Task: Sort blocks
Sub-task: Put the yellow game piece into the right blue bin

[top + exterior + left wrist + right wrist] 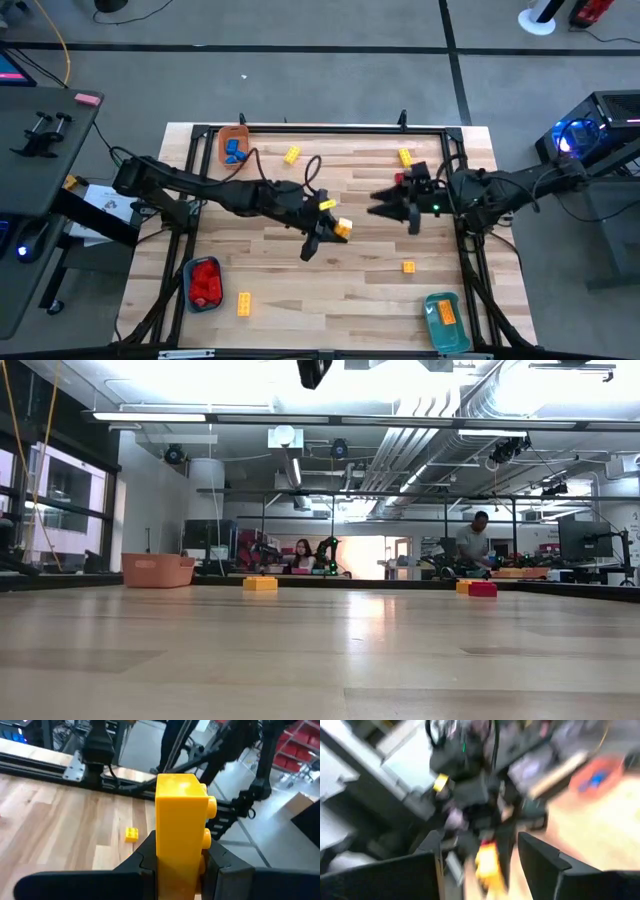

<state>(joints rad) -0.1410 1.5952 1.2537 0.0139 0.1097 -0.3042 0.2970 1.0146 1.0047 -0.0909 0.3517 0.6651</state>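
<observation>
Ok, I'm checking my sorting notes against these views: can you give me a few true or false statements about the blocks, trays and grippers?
1. The left gripper is shut on a yellow block. True.
2. The orange tray at the table's far left corner holds red blocks. False: it holds blue blocks.
3. The red blocks lie in a blue tray near the left front. True.
4. The right gripper holds a yellow block. False: its fingers stand open and empty.
5. The teal tray is empty. False: an orange block lies inside.
</observation>
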